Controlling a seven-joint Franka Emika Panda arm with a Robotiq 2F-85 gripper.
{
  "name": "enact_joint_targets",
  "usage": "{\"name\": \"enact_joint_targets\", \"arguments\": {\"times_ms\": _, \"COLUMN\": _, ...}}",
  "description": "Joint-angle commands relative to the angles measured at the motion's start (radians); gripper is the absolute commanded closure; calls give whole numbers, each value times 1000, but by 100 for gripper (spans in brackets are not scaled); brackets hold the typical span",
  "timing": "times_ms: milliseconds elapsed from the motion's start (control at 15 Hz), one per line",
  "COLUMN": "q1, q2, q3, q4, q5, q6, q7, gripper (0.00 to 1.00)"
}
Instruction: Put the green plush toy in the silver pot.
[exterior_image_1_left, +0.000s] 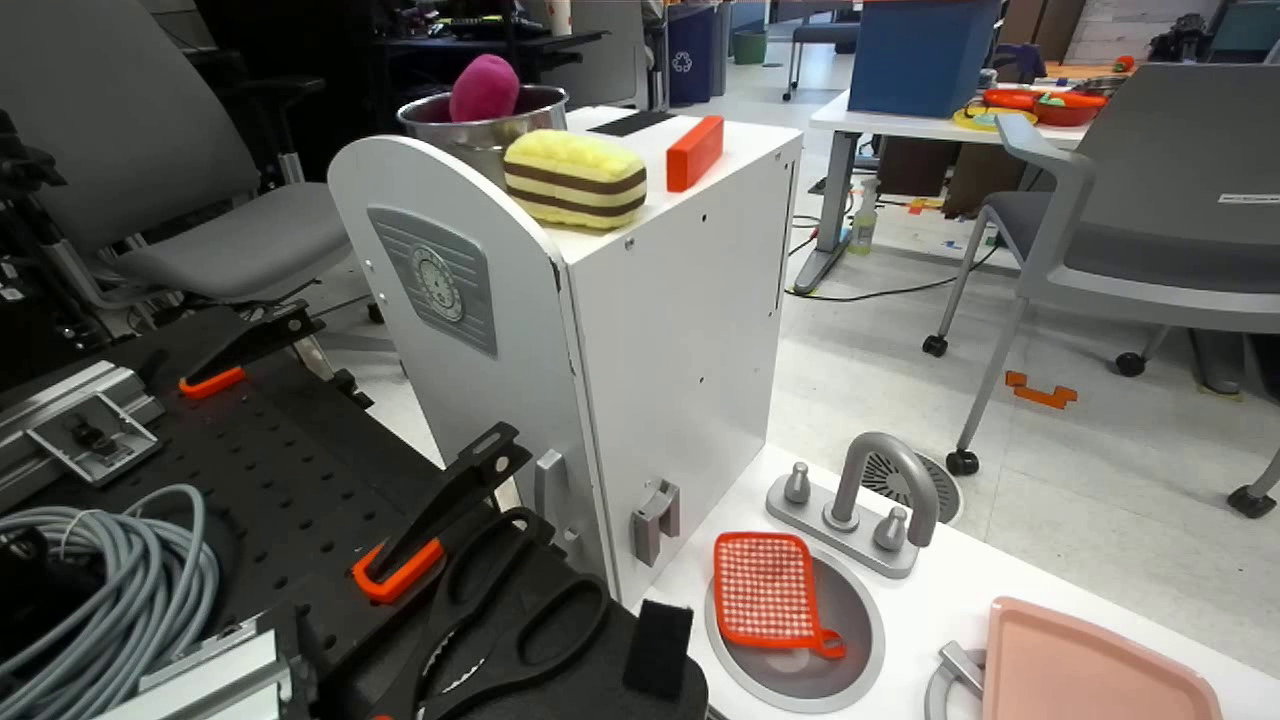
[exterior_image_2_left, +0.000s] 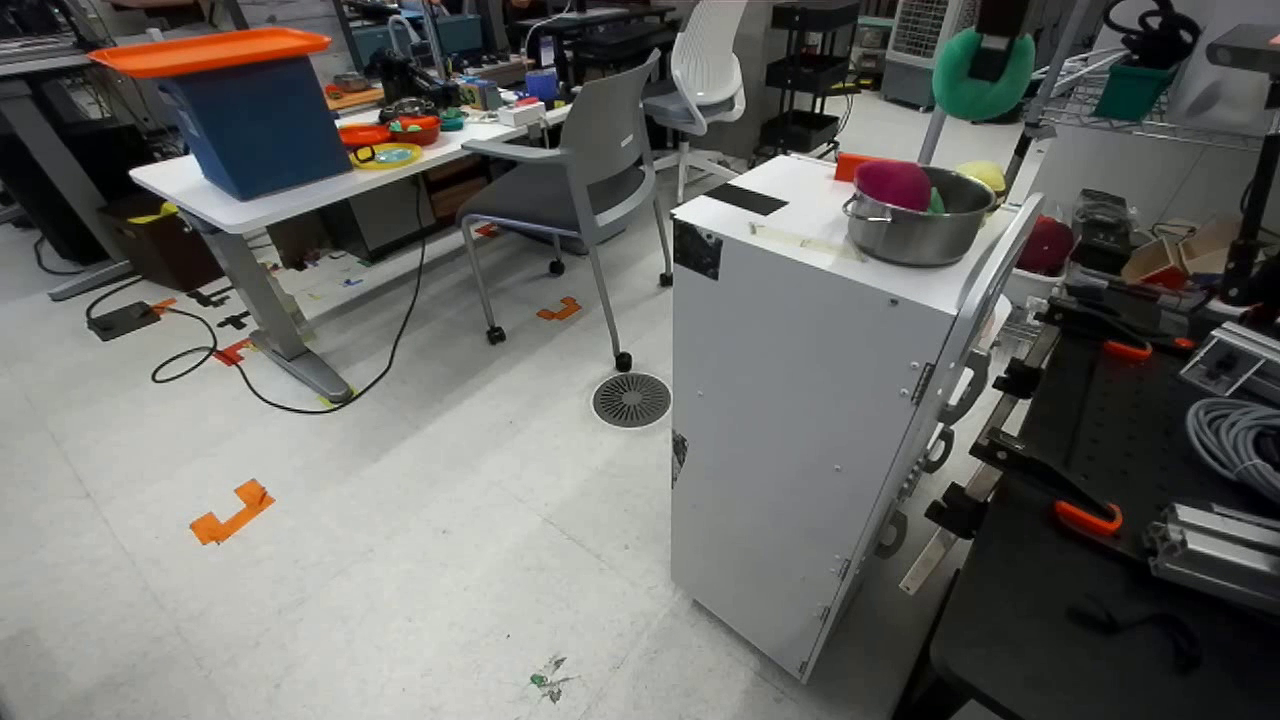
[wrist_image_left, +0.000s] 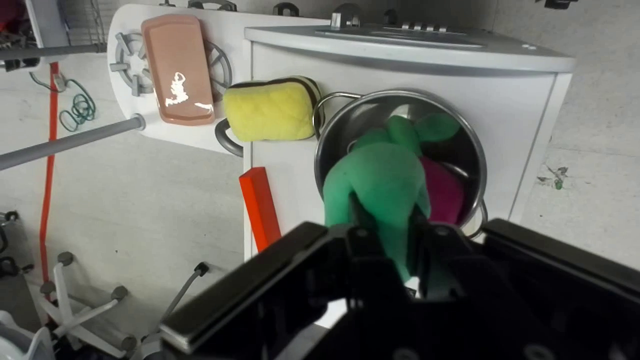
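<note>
The green plush toy (wrist_image_left: 385, 170) is large, soft and rounded in the wrist view. My gripper (wrist_image_left: 386, 210) is shut on it, with the fingers pressed into the plush. In an exterior view the gripper (exterior_image_2_left: 990, 66) holds the toy (exterior_image_2_left: 985, 100) in the air, well above the cabinet top. The silver pot (exterior_image_2_left: 915, 240) stands on the cabinet and also shows in an exterior view (exterior_image_1_left: 470, 140). In the wrist view the toy hides part of the pot (wrist_image_left: 362, 112). A pink ball (wrist_image_left: 442, 192) and dim green pieces (wrist_image_left: 437, 127) lie inside the pot.
A yellow striped plush block (wrist_image_left: 270, 111) sits against the pot's handle side. A red block (wrist_image_left: 260, 207) stands near the cabinet top's edge. The cabinet's raised front panel (exterior_image_1_left: 400, 190) rises beside the pot. A toy sink (exterior_image_1_left: 860, 600) and pink tray (exterior_image_1_left: 1090, 660) are lower down.
</note>
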Motion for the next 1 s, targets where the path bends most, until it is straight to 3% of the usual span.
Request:
{"name": "enact_joint_targets", "arguments": {"times_ms": 0, "q1": 3, "q2": 16, "q3": 2, "q4": 17, "q5": -17, "q6": -42, "q7": 26, "gripper": 59}}
{"name": "enact_joint_targets", "arguments": {"times_ms": 67, "q1": 3, "q2": 19, "q3": 1, "q4": 18, "q5": -17, "q6": -45, "q7": 27, "gripper": 57}}
{"name": "enact_joint_targets", "arguments": {"times_ms": 600, "q1": 3, "q2": 24, "q3": -3, "q4": 27, "q5": -14, "q6": -59, "q7": 24, "gripper": 1}}
{"name": "enact_joint_targets", "arguments": {"times_ms": 933, "q1": 5, "q2": 20, "q3": -5, "q4": 34, "q5": -6, "q6": -58, "q7": 14, "gripper": 0}}
